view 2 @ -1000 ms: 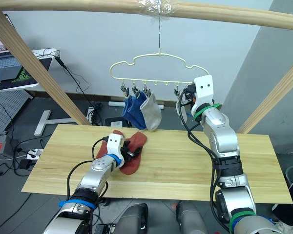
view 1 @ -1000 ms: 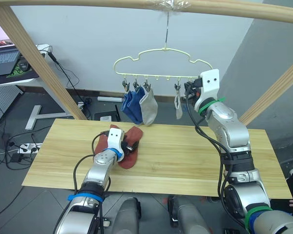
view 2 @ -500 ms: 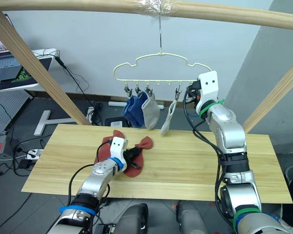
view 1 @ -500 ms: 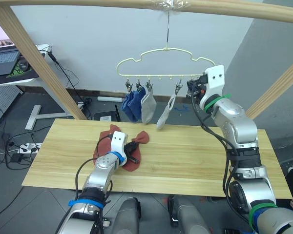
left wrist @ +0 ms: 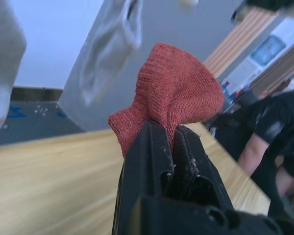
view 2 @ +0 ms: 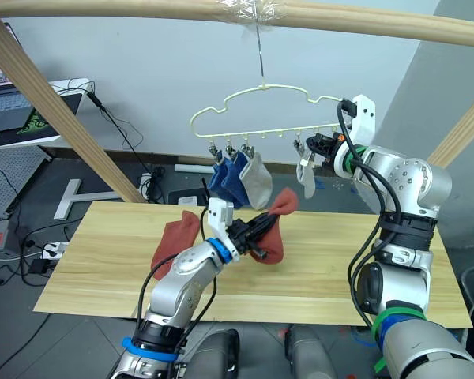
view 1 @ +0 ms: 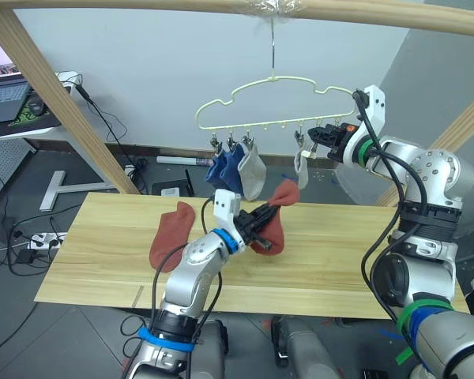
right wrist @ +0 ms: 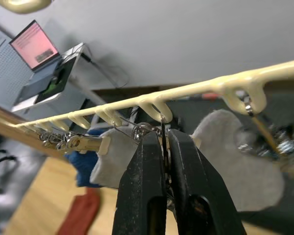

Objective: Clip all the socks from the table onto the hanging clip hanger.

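My left gripper [view 1: 262, 219] is pinching a rust-red sock [view 1: 275, 222], lifted off the table [view 1: 340, 253] above its middle, just below the clip hanger [view 1: 276, 103]. A second rust-red sock [view 1: 171, 234] lies flat on the table nearer its left edge. My right gripper [right wrist: 163, 147] is raised at the hanger's right end, its fingers pressed together on a metal clip [right wrist: 161, 128] under the bar. The hanger already carries four socks: two blue socks [view 1: 223, 171] and a light grey sock [view 1: 251, 174] clipped at its left end, and another grey sock [view 1: 302, 169] hanging near my right gripper
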### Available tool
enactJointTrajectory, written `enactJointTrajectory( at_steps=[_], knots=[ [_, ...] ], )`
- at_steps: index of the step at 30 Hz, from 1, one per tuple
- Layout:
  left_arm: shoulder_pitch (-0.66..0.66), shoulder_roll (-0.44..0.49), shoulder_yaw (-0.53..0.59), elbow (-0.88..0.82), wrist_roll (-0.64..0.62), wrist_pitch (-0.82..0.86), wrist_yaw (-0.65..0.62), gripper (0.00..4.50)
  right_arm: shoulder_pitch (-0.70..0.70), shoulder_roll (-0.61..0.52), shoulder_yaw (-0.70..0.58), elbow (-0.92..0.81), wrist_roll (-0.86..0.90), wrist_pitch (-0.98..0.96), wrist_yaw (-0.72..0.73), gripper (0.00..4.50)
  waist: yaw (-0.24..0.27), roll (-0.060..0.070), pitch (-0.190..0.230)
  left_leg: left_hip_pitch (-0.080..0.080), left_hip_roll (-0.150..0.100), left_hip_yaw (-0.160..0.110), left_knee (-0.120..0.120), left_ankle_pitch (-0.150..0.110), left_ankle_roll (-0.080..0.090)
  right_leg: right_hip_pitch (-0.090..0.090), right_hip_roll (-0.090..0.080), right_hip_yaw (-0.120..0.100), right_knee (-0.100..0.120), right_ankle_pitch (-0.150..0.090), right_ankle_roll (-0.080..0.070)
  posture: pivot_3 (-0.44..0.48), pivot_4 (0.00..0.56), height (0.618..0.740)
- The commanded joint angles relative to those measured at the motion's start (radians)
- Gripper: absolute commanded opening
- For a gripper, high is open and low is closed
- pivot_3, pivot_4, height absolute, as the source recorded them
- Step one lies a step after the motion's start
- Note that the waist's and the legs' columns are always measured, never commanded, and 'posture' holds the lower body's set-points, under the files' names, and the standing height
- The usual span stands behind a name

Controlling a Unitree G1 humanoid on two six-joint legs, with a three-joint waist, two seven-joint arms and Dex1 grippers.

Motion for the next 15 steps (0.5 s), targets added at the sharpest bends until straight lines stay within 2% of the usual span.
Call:
enactJointTrajectory(
  at_steps=[1,15],
  knots=[
    [-0.038,-0.023,-0.001,-0.044,-0.022,0.013,0.020,0.00,-0.040,0.021,-0.071,-0.033,0.045,0.071,-0.051,0.00,-0.001,0.000,0.000,0.000,0.000,0.000,0.000,0.000,0.000,0.000,0.000,0.000,0.000,0.000,0.000,-0.062,0.253,0.740],
    [-0.070,-0.072,0.023,-0.018,-0.062,0.026,0.057,0.00,-0.051,0.080,-0.144,-0.099,0.095,0.180,-0.131,0.00,-0.009,0.000,0.000,0.000,0.000,0.001,0.000,0.000,0.000,0.000,0.000,-0.001,0.000,0.000,0.001,-0.070,0.257,0.740]
  ],
)
